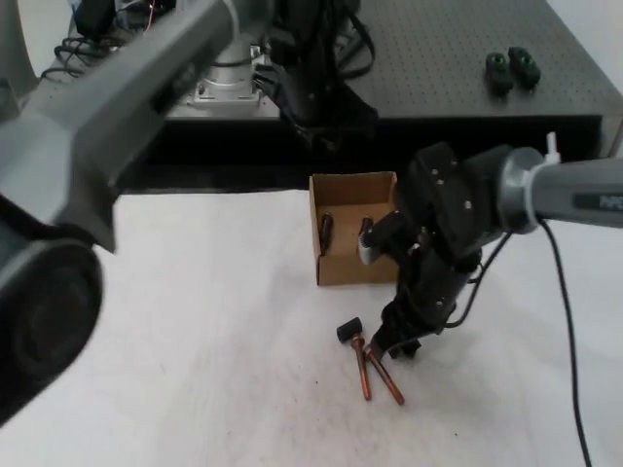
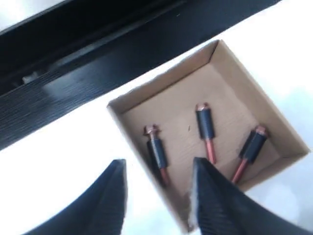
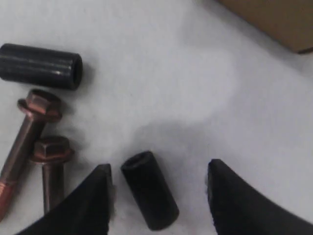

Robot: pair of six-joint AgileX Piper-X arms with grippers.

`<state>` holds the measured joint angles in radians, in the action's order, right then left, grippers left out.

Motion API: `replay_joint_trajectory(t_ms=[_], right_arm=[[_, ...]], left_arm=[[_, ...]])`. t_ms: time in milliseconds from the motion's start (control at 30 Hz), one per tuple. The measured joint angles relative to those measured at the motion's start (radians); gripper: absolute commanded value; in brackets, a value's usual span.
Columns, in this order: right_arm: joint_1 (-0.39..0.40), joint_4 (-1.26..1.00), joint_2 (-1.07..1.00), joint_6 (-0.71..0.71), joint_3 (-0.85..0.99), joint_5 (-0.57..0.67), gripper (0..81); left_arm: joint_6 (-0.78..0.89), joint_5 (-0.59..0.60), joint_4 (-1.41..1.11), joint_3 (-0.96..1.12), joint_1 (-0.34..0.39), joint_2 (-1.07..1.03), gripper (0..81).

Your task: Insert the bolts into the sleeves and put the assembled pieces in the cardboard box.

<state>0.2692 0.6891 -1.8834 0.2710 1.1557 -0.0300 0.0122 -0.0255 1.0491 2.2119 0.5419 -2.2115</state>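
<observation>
Above loose sleeve [image 3: 149, 196], right fingers [image 3: 234, 205] spread, arm [image 1: 545, 190] angled down.

So the bolts [image 3: 29, 125] are looking like coppery metal with a dull sheen. The sleeves [image 3: 41, 66] are coming across as smooth black plastic or rubber, semi-gloss. The cardboard box [image 2: 230, 93] is showing plain matt brown paperboard. The table cover [image 3: 205, 78] is looking white, matt, faintly grainy. The perforated plate [image 1: 438, 58] at 1 o'clock from the box is reading as dark matt metal.

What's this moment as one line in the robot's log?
box: three assembled pieces inside | left claw: open, facing box | right claw: open over loose sleeve | cloth: two bolts, second sleeve
</observation>
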Motion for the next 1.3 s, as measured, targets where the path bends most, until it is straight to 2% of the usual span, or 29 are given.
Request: replay_joint_trajectory(t_ms=[167,200,400,533,567,667,767,967,1300], right_arm=[[0.006,0.047,-0.028,0.026,0.040,-0.031,0.8],[0.006,0.052,-0.028,0.026,0.040,-0.044,3.6],[-0.025,0.068,-0.013,0.010,0.042,-0.100,3.9],[-0.091,0.068,0.082,-0.041,-0.003,-0.077,3.9],[-0.128,0.065,0.165,-0.068,-0.039,-0.050,3.9],[-0.164,0.065,0.253,-0.087,-0.085,-0.039,3.9],[-0.193,0.065,0.373,-0.103,-0.162,-0.031,3.9],[-0.199,0.068,0.532,-0.139,-0.262,-0.022,3.9],[-0.199,0.070,0.755,-0.182,-0.362,-0.019,3.9]], left_arm=[[0.006,0.004,0.040,-0.155,-0.005,0.076,28.5],[0.010,0.016,0.046,-0.196,-0.005,0.090,28.5],[0.095,0.166,0.048,-0.421,-0.001,0.188,28.5],[0.119,0.217,0.033,-0.485,0.019,0.206,28.5],[0.123,0.233,0.007,-0.531,0.049,0.206,28.6],[0.144,0.240,-0.083,-0.602,0.125,0.206,28.8],[0.176,0.236,-0.168,-0.624,0.163,0.200,28.8],[0.241,0.229,-0.224,-0.625,0.166,0.138,28.8],[0.259,0.254,-0.207,-0.634,0.168,0.078,28.8]])
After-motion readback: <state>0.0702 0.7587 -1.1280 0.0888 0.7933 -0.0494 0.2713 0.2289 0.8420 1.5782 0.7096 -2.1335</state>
